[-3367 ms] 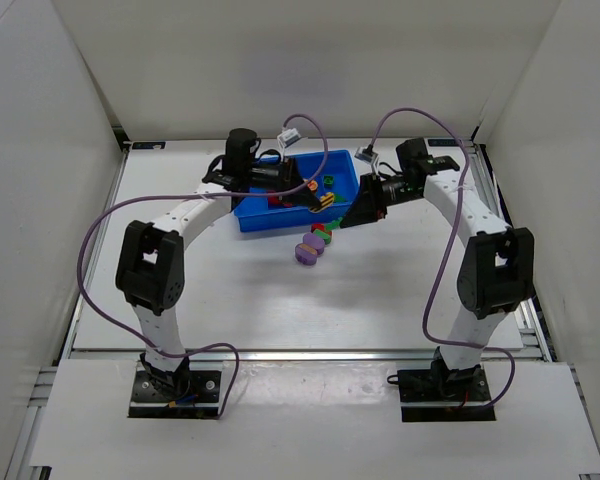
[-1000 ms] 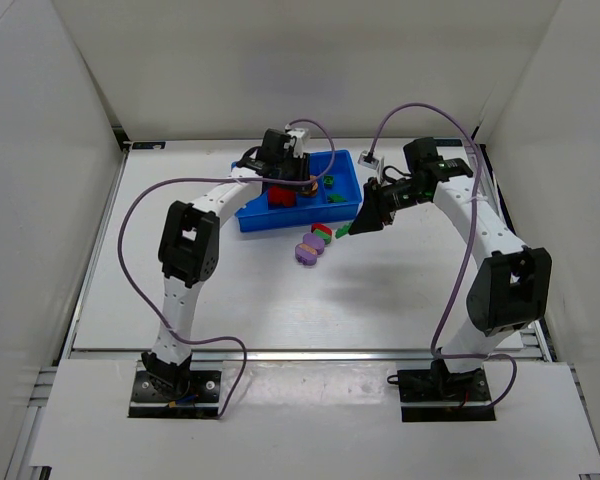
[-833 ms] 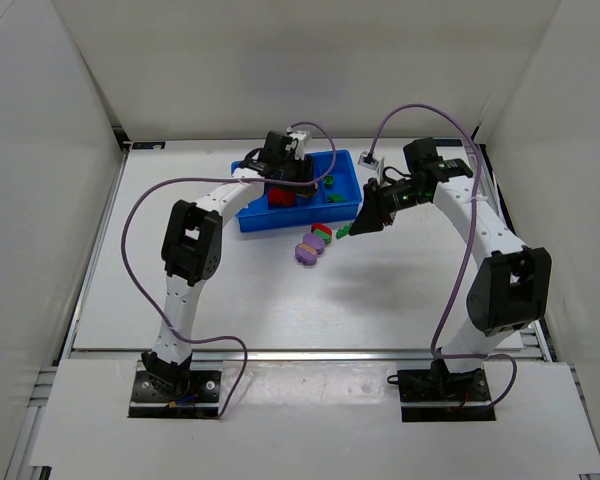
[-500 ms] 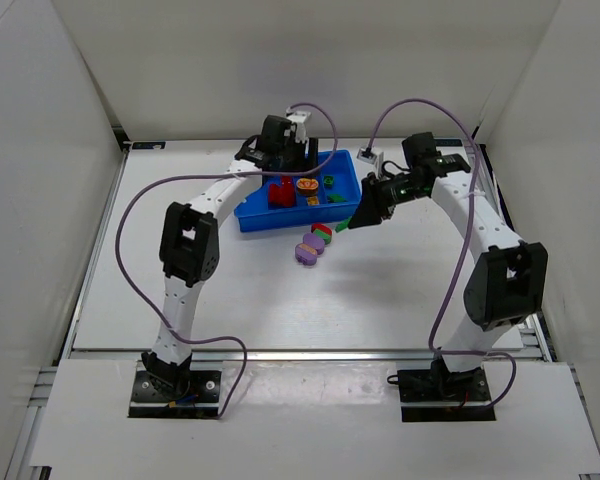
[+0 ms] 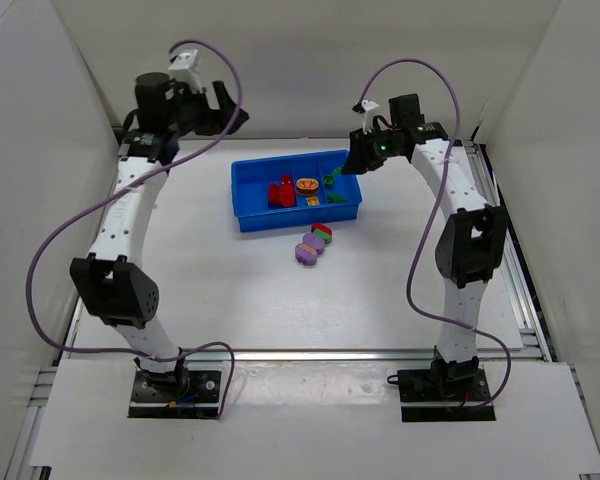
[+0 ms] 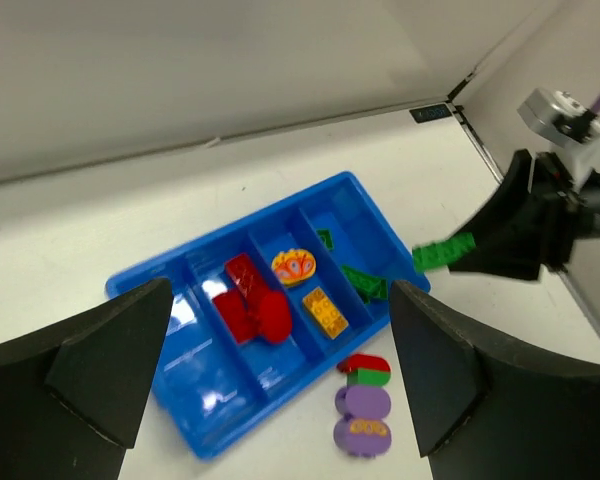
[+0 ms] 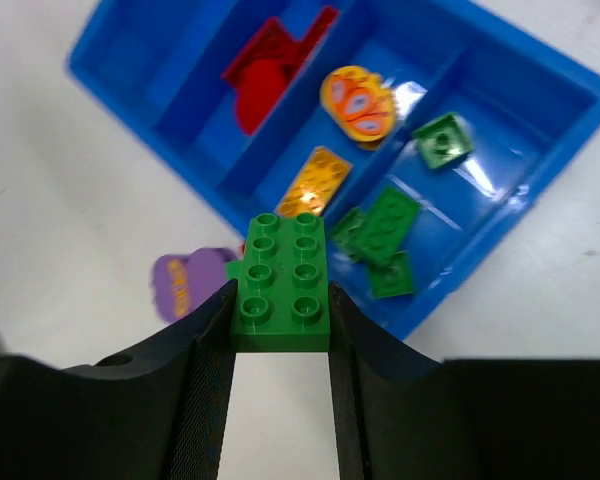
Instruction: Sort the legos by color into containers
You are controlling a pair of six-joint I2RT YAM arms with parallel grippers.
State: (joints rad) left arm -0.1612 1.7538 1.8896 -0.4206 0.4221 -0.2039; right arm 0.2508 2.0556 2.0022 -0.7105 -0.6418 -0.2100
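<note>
The blue tray of containers (image 5: pixel 248 198) lies at the back middle of the table. Red legos (image 6: pixel 245 305) fill its second compartment. An orange oval (image 6: pixel 293 266) and a yellow brick (image 6: pixel 325 308) lie in the third, and green legos (image 7: pixel 388 228) in the fourth. My right gripper (image 5: pixel 348 168) hangs above the tray's right end, shut on a green studded brick (image 7: pixel 280 280). High at the back left, my left gripper (image 5: pixel 220 106) is open and holds nothing.
Two purple ovals (image 5: pixel 308 250) and a red-and-green piece (image 5: pixel 322 232) lie on the table just in front of the tray. The tray's leftmost compartment (image 6: pixel 170 360) holds nothing. White walls stand close behind and beside the table.
My left gripper opened over the tray, left the yellow brick in it, and rose far up to the back left. The right gripper carried the green brick from the tray's front corner to above its right end.
</note>
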